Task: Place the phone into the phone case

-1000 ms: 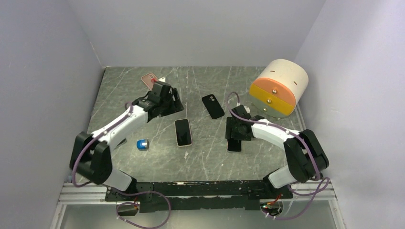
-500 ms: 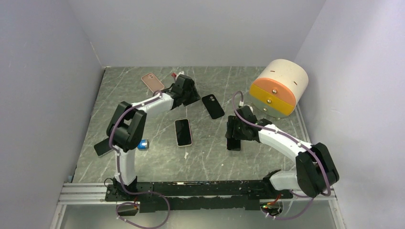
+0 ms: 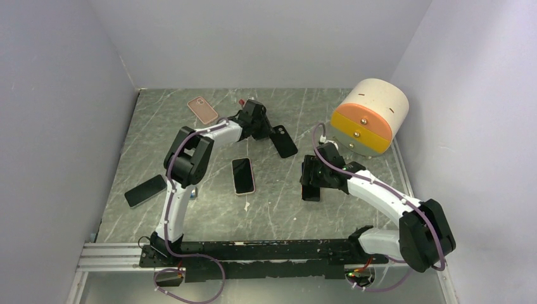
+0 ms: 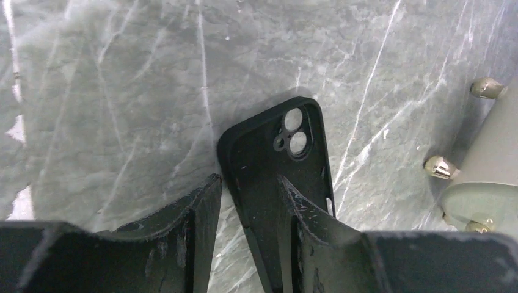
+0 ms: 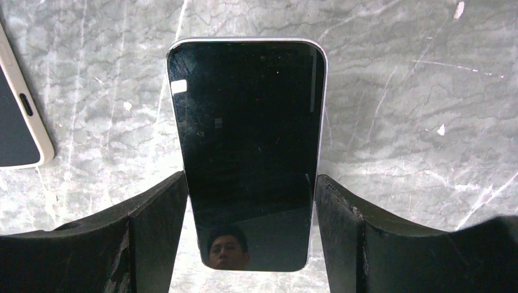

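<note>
A black phone case (image 3: 284, 141) lies open side up at the back middle of the table. My left gripper (image 3: 263, 129) is at its far end. In the left wrist view the case (image 4: 278, 152) shows its camera holes. My left gripper (image 4: 247, 183) is narrowly open astride the case's left wall, with one finger inside the case. A black phone (image 3: 309, 192) lies screen up at the right. My right gripper (image 3: 313, 180) is down over it. In the right wrist view both fingers press the long edges of the phone (image 5: 247, 146), so my right gripper (image 5: 250, 183) is shut on it.
A phone in a pale case (image 3: 243, 175) lies mid-table and shows at the left edge of the right wrist view (image 5: 15, 122). A pink case (image 3: 202, 109) lies at the back left, a dark phone (image 3: 145, 190) at the left. A cream and orange drum (image 3: 370, 117) stands at the back right.
My left arm has swung right from beside the pink case to the black case. My right gripper has stayed over the black phone, shifting only slightly.
</note>
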